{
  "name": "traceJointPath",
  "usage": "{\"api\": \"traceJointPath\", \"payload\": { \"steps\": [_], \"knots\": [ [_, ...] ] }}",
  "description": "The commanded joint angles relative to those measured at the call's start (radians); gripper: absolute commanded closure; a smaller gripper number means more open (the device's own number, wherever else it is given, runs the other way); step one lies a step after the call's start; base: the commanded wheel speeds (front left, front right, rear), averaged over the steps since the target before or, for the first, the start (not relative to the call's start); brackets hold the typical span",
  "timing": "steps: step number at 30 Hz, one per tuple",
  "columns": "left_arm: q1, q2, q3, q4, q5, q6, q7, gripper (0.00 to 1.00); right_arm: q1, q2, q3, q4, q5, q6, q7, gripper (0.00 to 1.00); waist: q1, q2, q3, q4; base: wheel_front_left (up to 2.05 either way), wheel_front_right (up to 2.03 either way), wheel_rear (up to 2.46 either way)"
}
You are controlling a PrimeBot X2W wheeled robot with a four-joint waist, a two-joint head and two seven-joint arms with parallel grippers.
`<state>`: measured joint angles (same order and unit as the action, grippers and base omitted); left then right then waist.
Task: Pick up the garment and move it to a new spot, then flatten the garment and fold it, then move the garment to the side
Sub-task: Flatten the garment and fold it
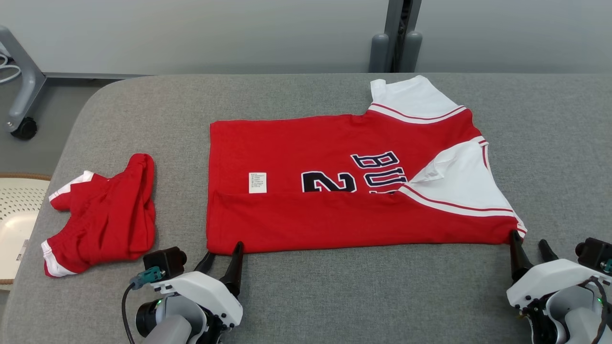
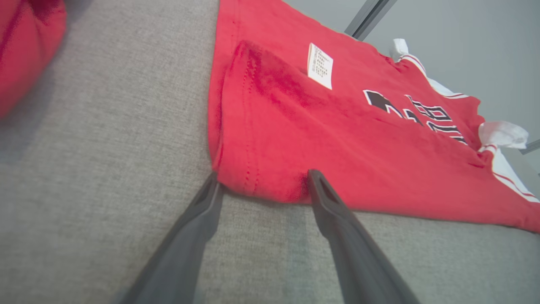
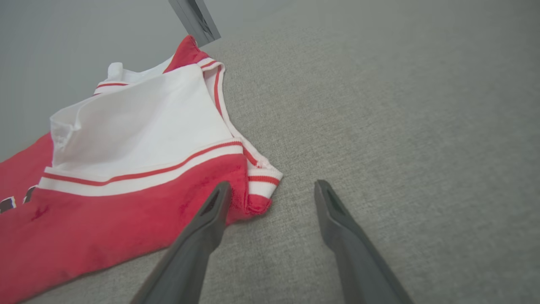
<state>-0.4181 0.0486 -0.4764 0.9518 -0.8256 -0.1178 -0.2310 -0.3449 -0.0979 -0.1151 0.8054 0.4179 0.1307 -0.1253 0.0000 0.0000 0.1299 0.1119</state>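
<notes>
A red jersey with white sleeves and dark lettering, the garment (image 1: 334,191), lies spread on the grey table, its near long edge folded up over the body. My left gripper (image 1: 224,255) stands open at the garment's near left corner (image 2: 253,181), one finger either side of the hem, nothing held. Over at the near right corner (image 3: 257,198), my right gripper (image 1: 530,248) is open too. Its left finger (image 3: 211,211) touches the red hem and the other rests on bare table.
A second red and white garment (image 1: 103,215) lies crumpled at the table's left. A pale perforated stool (image 1: 16,210) stands beyond the left edge. A grey post (image 1: 397,43) rises behind the table. Bare grey table (image 1: 373,296) lies between my grippers.
</notes>
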Motion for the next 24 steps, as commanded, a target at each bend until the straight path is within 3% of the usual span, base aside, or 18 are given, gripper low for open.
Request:
{"api": "traceJointPath", "payload": {
  "steps": [1, 22, 23, 24],
  "knots": [
    [-0.017, 0.004, -0.014, 0.010, -0.023, -0.005, -0.006, 0.00, -0.017, -0.006, 0.010, 0.011, 0.015, 0.000, 0.005, 0.00, 0.0000, 0.0000, 0.003, 0.001, 0.00, 0.00, 0.00],
    [-0.085, 0.003, -0.148, 0.086, -0.184, 0.000, -0.027, 0.00, -0.084, -0.023, 0.142, 0.086, 0.101, 0.000, -0.011, 0.00, 0.0000, 0.0000, 0.034, 0.008, 0.00, 0.00, 0.00],
    [-0.088, 0.004, -0.150, 0.086, -0.188, 0.000, -0.028, 0.08, -0.087, -0.022, 0.146, 0.088, 0.104, 0.000, -0.010, 0.00, 0.0000, 0.0000, 0.037, 0.007, 0.00, 0.00, 0.00],
    [-0.095, 0.003, -0.152, 0.087, -0.190, 0.000, -0.029, 0.49, -0.090, -0.022, 0.151, 0.088, 0.108, 0.000, -0.010, 0.00, 0.0000, 0.0000, 0.039, 0.005, 0.00, 0.00, 0.00]
  ]
}}
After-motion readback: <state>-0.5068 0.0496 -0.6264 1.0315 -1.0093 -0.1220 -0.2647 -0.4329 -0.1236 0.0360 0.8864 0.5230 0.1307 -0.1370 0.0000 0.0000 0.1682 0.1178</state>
